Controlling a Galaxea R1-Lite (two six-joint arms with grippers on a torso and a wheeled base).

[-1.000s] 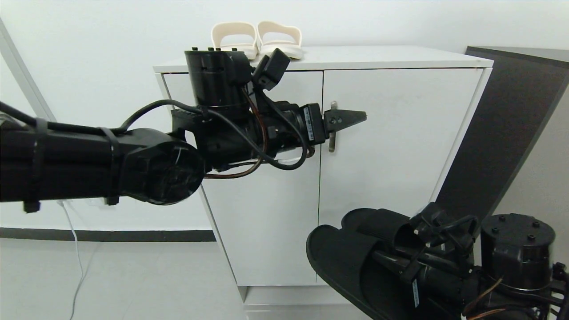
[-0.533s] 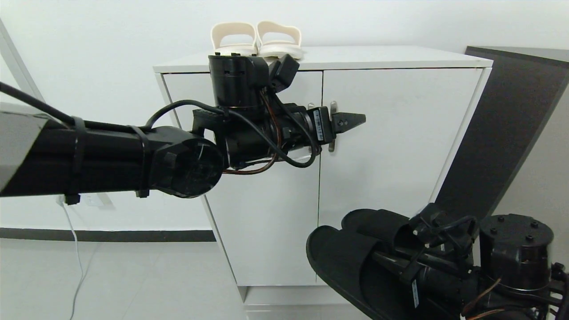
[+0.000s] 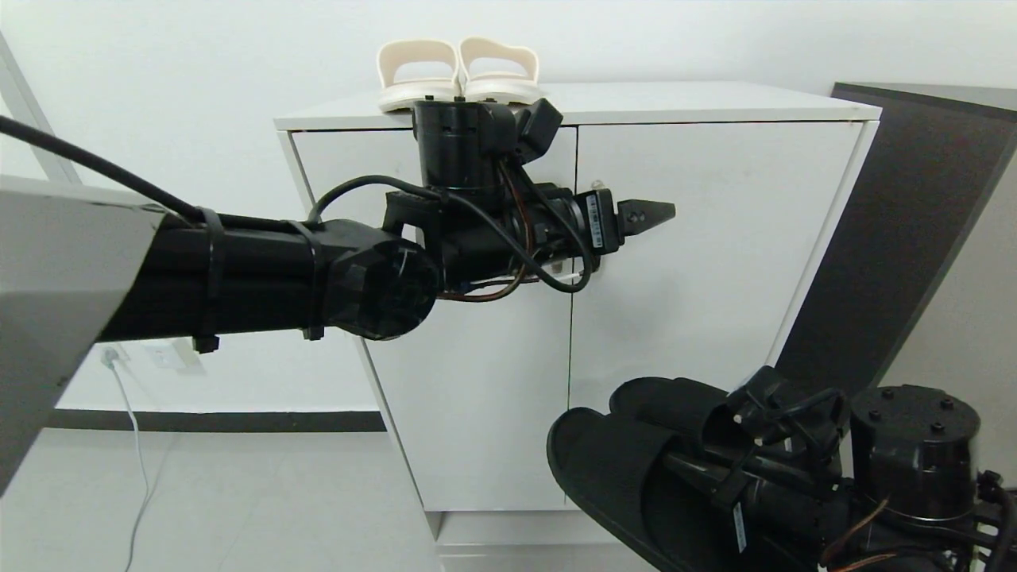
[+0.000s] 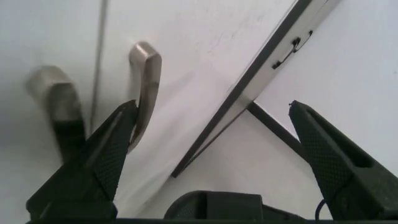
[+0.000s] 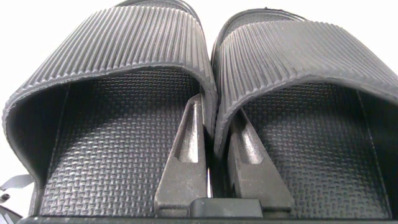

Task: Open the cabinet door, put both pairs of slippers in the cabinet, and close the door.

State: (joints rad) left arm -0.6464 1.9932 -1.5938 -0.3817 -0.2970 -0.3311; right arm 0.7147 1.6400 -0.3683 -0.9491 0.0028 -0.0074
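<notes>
The white cabinet (image 3: pixel 699 278) stands with both doors shut. A cream pair of slippers (image 3: pixel 458 70) rests on its top, near the left. My left gripper (image 3: pixel 647 214) is held level at the doors' centre seam, over the upper right door. In the left wrist view the left gripper (image 4: pixel 211 134) is open, and one finger (image 4: pixel 112 155) sits just beside a metal door handle (image 4: pixel 146 81). Low on the right, my right gripper (image 5: pixel 214 155) is shut on the inner straps of the black pair of slippers (image 3: pixel 636 461), holding them in front of the cabinet's base.
A dark panel (image 3: pixel 898 222) leans against the cabinet's right side. A thin cable (image 3: pixel 135 453) hangs down the wall at the left, above open floor (image 3: pixel 238 508).
My left arm has pushed forward and to the right, carrying its gripper along the doors at the handles. The right arm and the black slippers have barely shifted.
</notes>
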